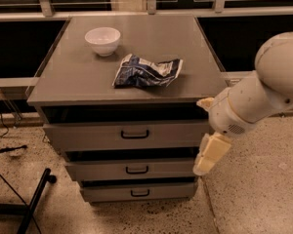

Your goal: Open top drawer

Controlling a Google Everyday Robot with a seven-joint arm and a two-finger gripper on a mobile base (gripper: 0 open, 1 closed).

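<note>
Plainly, your gripper [209, 153] hung just off the cabinet's right near corner, about level with the gap under the top drawer [83, 136]. It sat well right of the handle [135, 134], and it was fully open. The top drawer looked shut, its handle untouched.

From there, I'd judge a sideways sweep to the left risked clipping the drawer front's right end or the cabinet corner. Low as it was, it could also have drifted to the like handle on the middle drawer [88, 170]. A hard yank might have shaken the bowl [103, 40] and the bag [147, 71] above.

The cabinet top [195, 89] was matte grey, with the bowl at far left and the crumpled bag near the middle, apart from each other. Around it lay speckled floor [254, 199], with a black stand [35, 199] and a cable [7, 149] at near left. Dark windows with pale frames [151, 4] ran along the far side.
</note>
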